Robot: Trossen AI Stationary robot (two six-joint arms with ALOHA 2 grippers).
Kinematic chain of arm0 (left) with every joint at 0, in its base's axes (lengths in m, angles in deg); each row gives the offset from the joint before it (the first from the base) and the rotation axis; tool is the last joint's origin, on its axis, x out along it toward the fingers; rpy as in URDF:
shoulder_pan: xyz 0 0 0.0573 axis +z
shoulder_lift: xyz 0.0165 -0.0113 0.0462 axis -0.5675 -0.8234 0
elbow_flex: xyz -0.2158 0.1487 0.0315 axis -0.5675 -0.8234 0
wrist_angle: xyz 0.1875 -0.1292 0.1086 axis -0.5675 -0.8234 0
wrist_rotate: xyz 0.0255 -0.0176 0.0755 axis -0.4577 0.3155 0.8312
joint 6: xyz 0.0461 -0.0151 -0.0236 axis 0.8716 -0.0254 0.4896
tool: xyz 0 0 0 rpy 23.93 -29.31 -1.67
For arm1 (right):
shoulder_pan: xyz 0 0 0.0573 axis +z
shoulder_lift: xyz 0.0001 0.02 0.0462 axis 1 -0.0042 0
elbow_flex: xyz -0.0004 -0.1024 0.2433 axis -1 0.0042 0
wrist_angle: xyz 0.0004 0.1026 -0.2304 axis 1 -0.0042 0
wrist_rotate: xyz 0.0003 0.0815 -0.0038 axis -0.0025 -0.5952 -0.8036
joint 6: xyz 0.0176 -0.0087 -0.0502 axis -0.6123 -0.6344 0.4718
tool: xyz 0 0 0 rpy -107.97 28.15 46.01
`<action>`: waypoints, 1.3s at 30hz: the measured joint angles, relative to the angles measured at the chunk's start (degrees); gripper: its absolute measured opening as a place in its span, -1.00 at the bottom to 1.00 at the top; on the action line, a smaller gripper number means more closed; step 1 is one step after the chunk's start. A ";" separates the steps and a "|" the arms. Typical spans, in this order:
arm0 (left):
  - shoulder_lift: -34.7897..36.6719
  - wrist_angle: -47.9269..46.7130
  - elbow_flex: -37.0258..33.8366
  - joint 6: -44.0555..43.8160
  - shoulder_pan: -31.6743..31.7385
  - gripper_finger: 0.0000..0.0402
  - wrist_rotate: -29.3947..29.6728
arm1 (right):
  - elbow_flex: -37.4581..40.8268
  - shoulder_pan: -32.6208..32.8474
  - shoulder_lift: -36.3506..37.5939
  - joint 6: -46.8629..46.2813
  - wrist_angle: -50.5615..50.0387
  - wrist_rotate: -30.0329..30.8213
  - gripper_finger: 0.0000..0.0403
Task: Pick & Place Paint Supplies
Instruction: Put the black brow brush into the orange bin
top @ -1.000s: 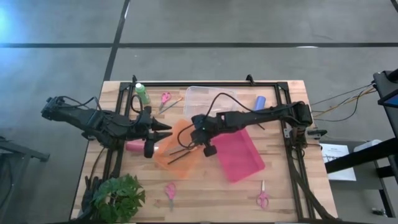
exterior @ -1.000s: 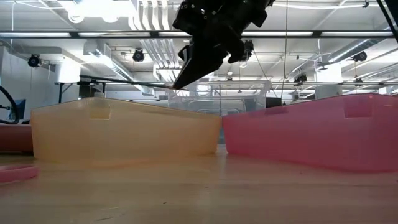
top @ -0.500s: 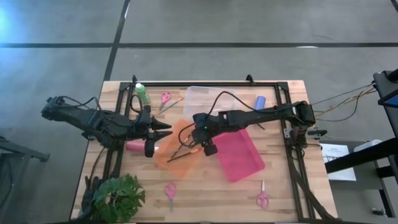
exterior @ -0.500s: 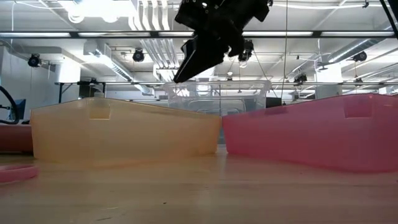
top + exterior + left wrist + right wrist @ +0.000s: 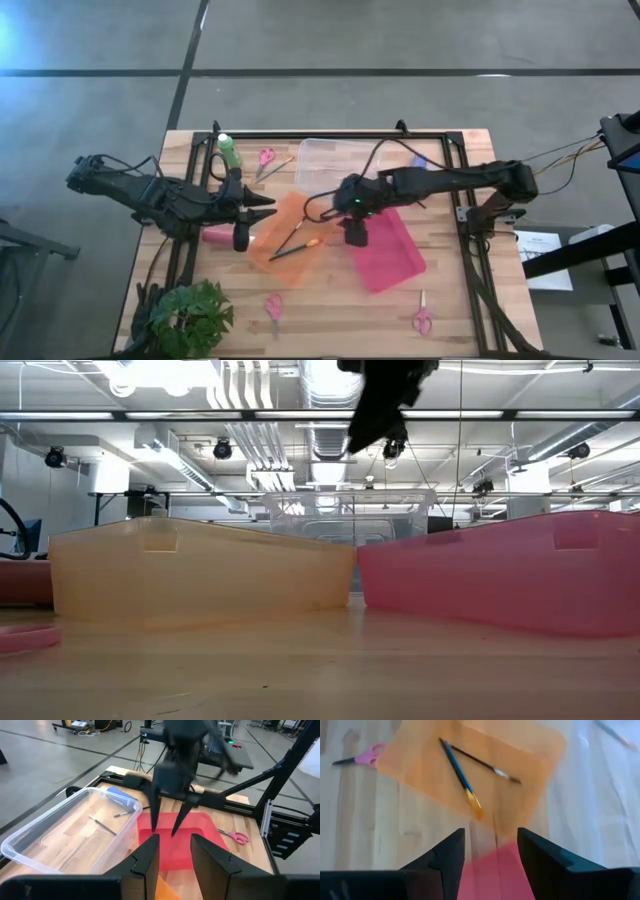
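Note:
Two paintbrushes lie crossed in the orange tray (image 5: 285, 240): a blue-handled one with an orange end (image 5: 460, 777) and a thin dark one (image 5: 485, 765). My right gripper (image 5: 355, 232) hangs open and empty, high over the seam between the orange tray and the pink tray (image 5: 395, 255). My left gripper (image 5: 268, 212) hovers open and empty at the orange tray's left edge. A pink-red bottle (image 5: 214, 235) lies on the table under the left arm. A green bottle (image 5: 227, 151) stands at the far left. A blue bottle (image 5: 420, 162) shows behind the right arm.
A clear bin (image 5: 335, 160) at the far middle holds thin brushes (image 5: 102, 825). Pink scissors lie at the far left (image 5: 265, 157), near middle (image 5: 273, 305) and near right (image 5: 422, 318). A green plant (image 5: 190, 315) stands at the near left corner.
My right gripper has opened and let go of the orange-tipped brush, which has dropped into the orange tray beside the dark brush. The gripper has then risen, rolled, and drawn back toward the table's right edge, ending over the pink tray's left rim.

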 joint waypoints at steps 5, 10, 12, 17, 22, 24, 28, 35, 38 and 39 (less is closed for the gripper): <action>0.00 0.05 0.00 0.13 0.00 -0.40 0.48 | 0.01 2.74 7.63 -9.86 -11.63 10.22 -0.12; 0.00 0.09 0.00 0.18 0.00 -0.40 0.85 | 0.04 3.58 16.74 -21.75 -18.54 21.25 -0.12; 0.00 0.10 -0.02 0.50 0.01 -0.40 0.94 | 0.04 2.84 20.26 -27.59 -21.33 26.02 -0.12; 0.00 0.11 -0.02 0.58 0.00 -0.40 1.02 | 0.04 -5.74 25.91 -37.18 -27.94 27.73 -0.12; 0.00 0.13 -0.07 0.56 0.00 -0.40 1.02 | 0.21 -21.64 25.60 -36.01 -32.24 17.30 -0.12; 0.00 0.12 -0.07 0.36 0.00 -0.40 1.02 | 0.41 -27.33 24.53 -34.08 -31.48 13.63 -0.12; 0.00 0.15 -0.07 -0.63 0.00 -0.40 1.04 | 1.19 -35.79 20.95 -29.88 -29.12 7.66 -0.12; 0.00 0.38 -0.07 -1.43 0.00 -0.40 1.46 | 5.64 -44.42 13.47 -28.94 -22.54 0.74 -0.12; 0.00 0.72 -0.09 -2.10 0.02 -0.40 1.46 | 8.69 -47.50 11.33 -33.18 -17.39 -3.70 -0.12; 0.00 0.74 -0.09 -2.39 0.00 -0.40 1.46 | 9.70 -48.46 10.77 -34.79 -15.52 -5.28 -0.12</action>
